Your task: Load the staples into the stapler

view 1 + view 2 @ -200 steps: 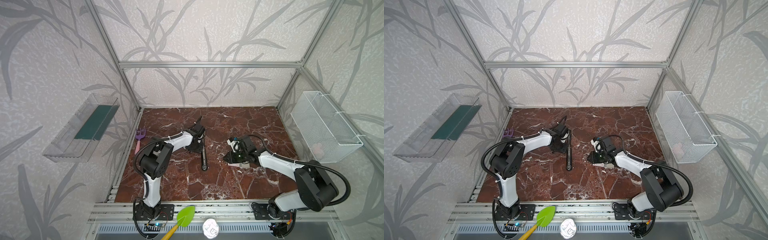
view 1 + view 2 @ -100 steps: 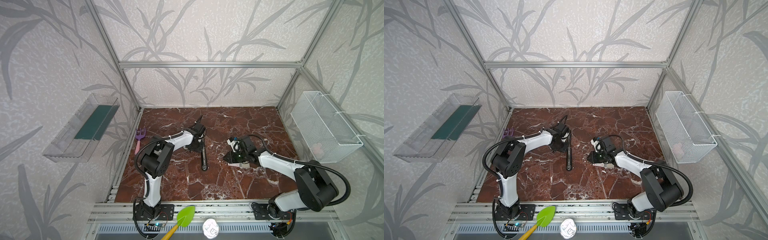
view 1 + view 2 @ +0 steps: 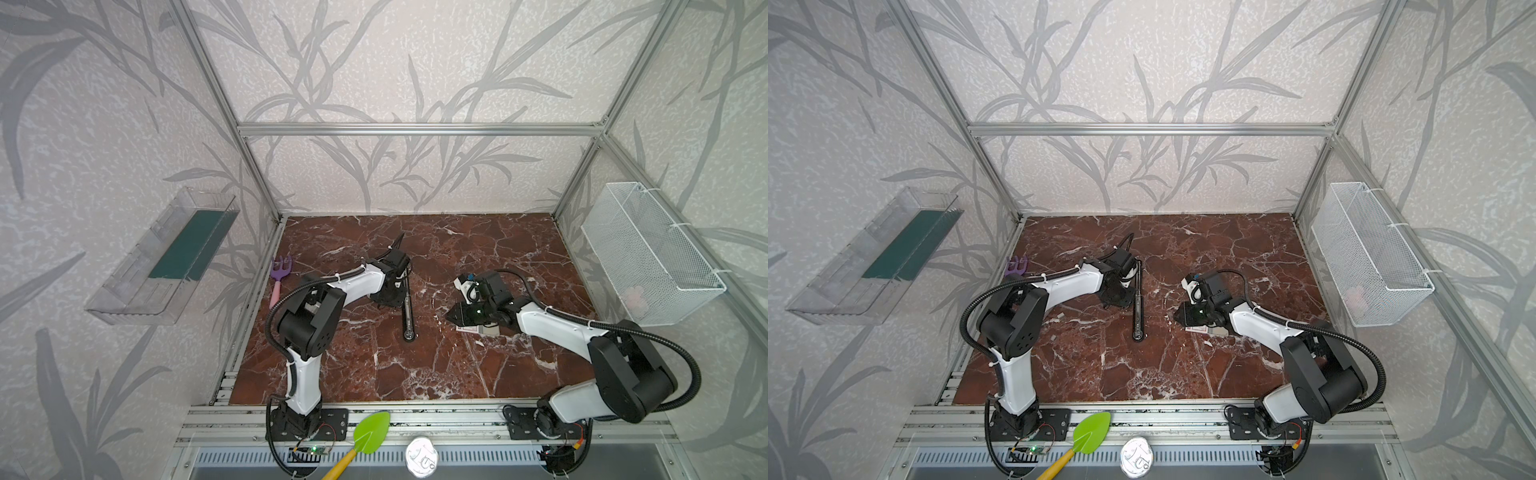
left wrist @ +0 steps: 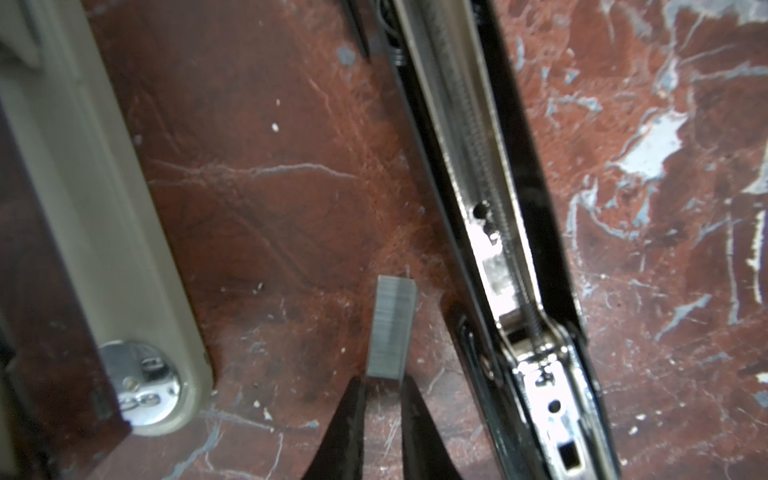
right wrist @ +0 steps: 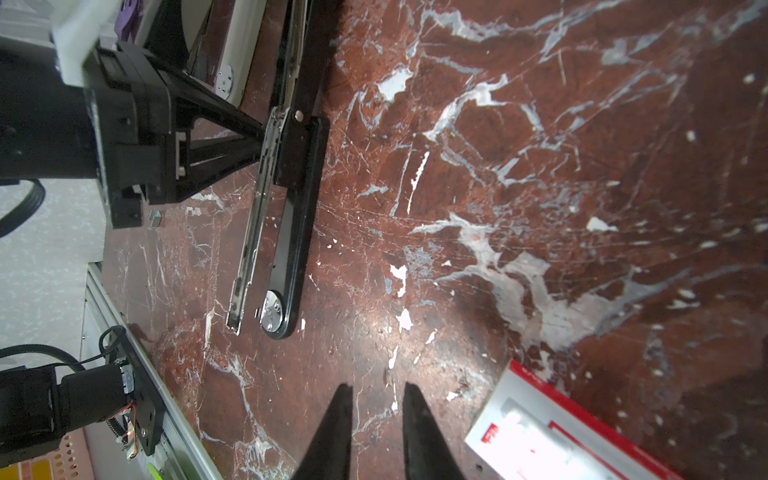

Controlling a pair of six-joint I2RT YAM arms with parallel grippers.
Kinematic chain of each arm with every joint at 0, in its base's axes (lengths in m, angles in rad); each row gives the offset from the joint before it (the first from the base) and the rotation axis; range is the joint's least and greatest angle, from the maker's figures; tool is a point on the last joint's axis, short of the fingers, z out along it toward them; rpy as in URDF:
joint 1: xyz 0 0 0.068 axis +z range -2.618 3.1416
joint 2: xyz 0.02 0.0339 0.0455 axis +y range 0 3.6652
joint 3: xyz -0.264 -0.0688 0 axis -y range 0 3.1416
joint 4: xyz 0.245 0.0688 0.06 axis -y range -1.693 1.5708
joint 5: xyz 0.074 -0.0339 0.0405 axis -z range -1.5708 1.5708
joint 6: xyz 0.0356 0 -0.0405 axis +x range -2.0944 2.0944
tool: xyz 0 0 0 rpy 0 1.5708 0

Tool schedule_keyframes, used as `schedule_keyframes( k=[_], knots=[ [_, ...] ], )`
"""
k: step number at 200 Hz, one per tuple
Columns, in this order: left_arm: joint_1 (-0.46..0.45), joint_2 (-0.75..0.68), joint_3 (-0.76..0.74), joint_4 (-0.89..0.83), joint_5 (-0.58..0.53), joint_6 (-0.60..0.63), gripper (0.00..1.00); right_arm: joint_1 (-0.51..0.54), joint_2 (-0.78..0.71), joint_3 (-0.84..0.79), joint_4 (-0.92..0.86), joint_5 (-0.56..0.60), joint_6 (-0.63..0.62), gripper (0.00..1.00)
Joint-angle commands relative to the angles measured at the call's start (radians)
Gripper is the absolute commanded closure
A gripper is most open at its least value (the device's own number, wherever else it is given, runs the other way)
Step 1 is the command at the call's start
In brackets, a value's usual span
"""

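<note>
Only the left wrist view shows the staples, a grey strip just beside the open stapler, its end at my narrow left claw; pinched or not, I cannot tell. In both top views my arm hides it. My right claw, narrowly parted and empty, sits at the stapler's three o'clock, partly over the white box.

No lettering can be read anywhere. The white staple box, near the rounded end of the black stapler, carries a small red mark and red edging, too blurred to make out. A round silver disc by the front rail, well apart from the stapler, bears dark illegible scribbles.
</note>
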Motion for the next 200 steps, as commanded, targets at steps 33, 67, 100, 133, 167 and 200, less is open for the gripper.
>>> schedule_keyframes(
  k=[33, 67, 100, 133, 167, 200],
  knots=[
    [-0.001, -0.034, -0.013, -0.026, 0.004, -0.002, 0.68, -0.003, -0.003, -0.019, 0.017, -0.009, 0.006, 0.75],
    [0.000, 0.010, 0.032, -0.030, 0.005, 0.015, 0.66, -0.003, -0.003, -0.018, 0.015, -0.009, 0.003, 0.75],
    [0.002, 0.048, 0.071, -0.041, 0.000, 0.036, 0.67, -0.004, -0.011, -0.020, 0.013, -0.008, 0.002, 0.76],
    [0.004, 0.066, 0.082, -0.044, 0.011, 0.044, 0.73, -0.004, -0.006, -0.020, 0.014, -0.009, 0.001, 0.75],
    [0.004, 0.059, 0.070, -0.044, 0.022, 0.035, 0.78, -0.006, -0.003, -0.020, 0.016, -0.009, 0.003, 0.76],
    [0.004, 0.044, 0.055, -0.048, 0.023, 0.032, 0.82, -0.006, -0.002, -0.020, 0.019, -0.011, 0.004, 0.75]
  ],
)
